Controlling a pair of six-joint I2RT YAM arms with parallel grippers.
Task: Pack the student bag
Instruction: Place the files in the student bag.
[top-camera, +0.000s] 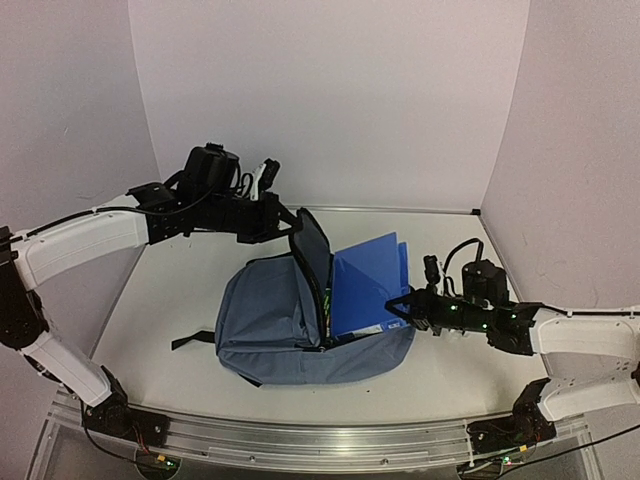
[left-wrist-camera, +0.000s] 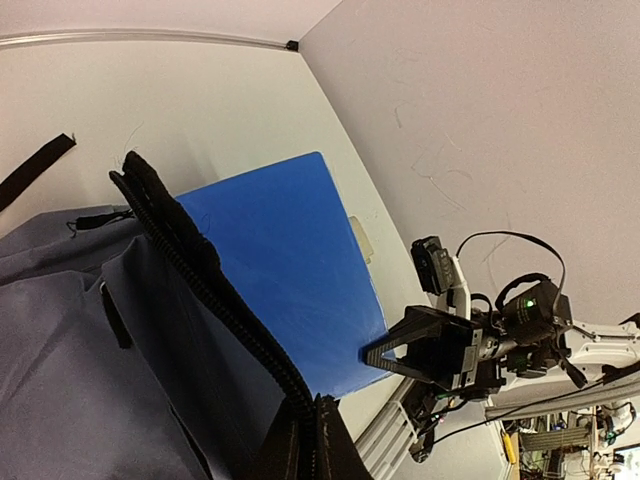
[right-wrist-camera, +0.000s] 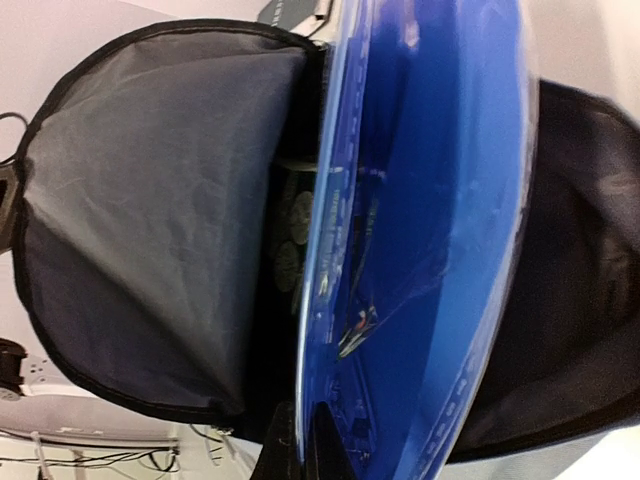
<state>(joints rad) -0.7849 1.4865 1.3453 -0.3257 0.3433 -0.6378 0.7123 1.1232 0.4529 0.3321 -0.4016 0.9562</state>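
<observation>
Holding backpack open, folder partway in

Backpack (top-camera: 270, 320) lies on its side at the middle of the table (top-camera: 170, 290), opening turned toward the right arm. Slate-blue fabric, black zipper edge. One black strap (top-camera: 192, 340) trails out on the table on the left side.

Left gripper (top-camera: 288, 224): reaches in from the far left, jaws closed tight on the black zipper edge of the backpack's flap (top-camera: 312, 255). Flap stands lifted, nearly upright, above the bag body. Left wrist view shows that edge running straight into the pinched fingers (left-wrist-camera: 300, 450).

Folder (top-camera: 365, 280): flat, bright blue, standing tilted in the mouth of the bag. Lower part sits inside the opening, upper corner sticks out above the fabric, just beside the raised flap.

Right gripper (top-camera: 398, 305): comes in low from the right, jaws closed narrow on the folder's near edge. Right wrist view shows the fingers (right-wrist-camera: 285, 450) pinching that thin blue edge, with the grey inner lining of the flap to one side.

Dark object (right-wrist-camera: 290, 235) with pale round marks sits deeper inside, between lining and folder; cannot tell what it is.
</observation>
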